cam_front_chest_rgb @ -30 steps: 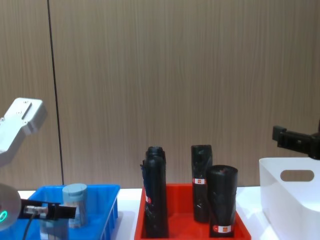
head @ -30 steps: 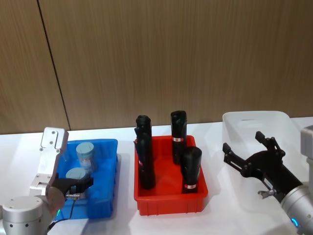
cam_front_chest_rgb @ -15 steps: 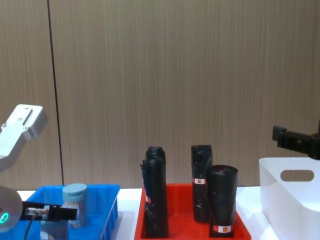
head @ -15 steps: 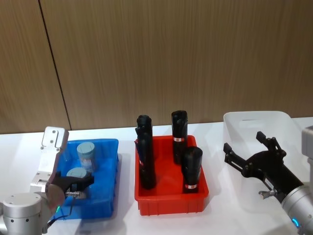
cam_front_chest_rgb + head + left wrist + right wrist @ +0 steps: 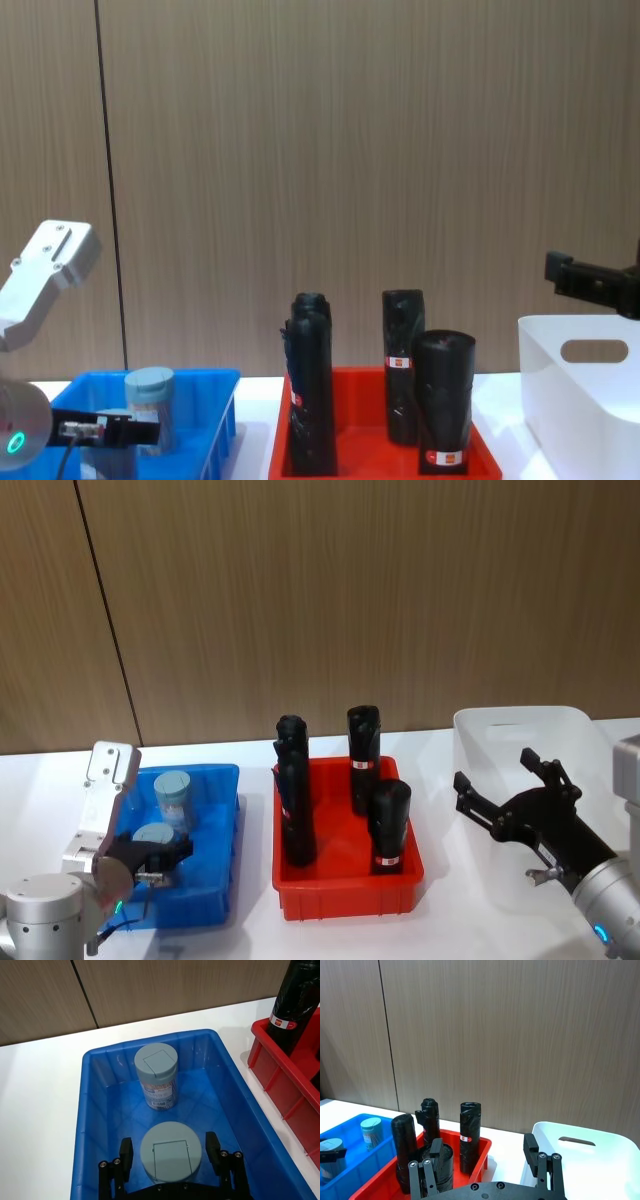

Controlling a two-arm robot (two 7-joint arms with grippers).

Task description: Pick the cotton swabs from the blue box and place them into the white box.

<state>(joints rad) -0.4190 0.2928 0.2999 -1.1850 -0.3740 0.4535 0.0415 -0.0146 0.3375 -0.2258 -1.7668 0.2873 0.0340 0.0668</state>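
Two cotton swabs jars with pale grey-blue lids stand in the blue box (image 5: 218, 852): a far one (image 5: 173, 794) (image 5: 156, 1074) and a near one (image 5: 154, 835) (image 5: 171, 1159). My left gripper (image 5: 158, 858) (image 5: 169, 1149) is down inside the blue box (image 5: 95, 1110), open, with one finger on each side of the near jar's lid and a small gap to it. My right gripper (image 5: 495, 772) (image 5: 482, 1145) hovers open and empty over the near left part of the white box (image 5: 500, 723) (image 5: 560, 400).
A red tray (image 5: 345, 895) with four tall black cylinders (image 5: 389, 824) stands between the blue box and the white box. All stand on a white table (image 5: 50, 780) in front of a brown wooden wall.
My left gripper has sunk lower into the blue box, around the near jar. The right arm and both jars have stayed put.
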